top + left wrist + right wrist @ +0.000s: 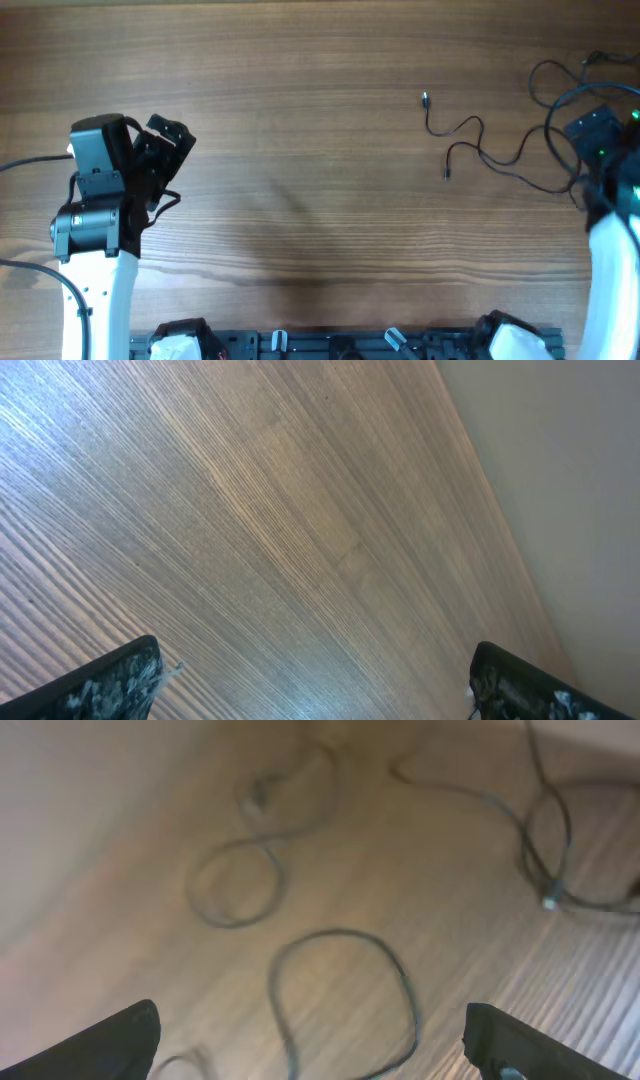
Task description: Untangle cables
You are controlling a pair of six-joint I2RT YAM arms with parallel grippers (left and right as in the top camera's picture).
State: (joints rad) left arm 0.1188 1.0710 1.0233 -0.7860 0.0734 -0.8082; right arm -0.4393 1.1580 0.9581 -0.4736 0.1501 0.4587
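The left end effector (166, 146) sits by the left edge of the surface (320, 200), jaws wide apart. The right end effector (598, 130) sits by the right edge, jaws also spread.

Brown wood-grain bench (300, 150) fills the overhead view, grain running left to right, with a faint sheen near the middle. A dark rail (340, 342) runs along the near edge. In the left wrist view, a plain pale wall (570, 480) sits beyond the bench's edge.

Two thin black cables (481, 150) lie at the far right, showing two plug ends. Two robot arms: left arm (95, 215), right arm (612, 270). One wooden table (320, 220).
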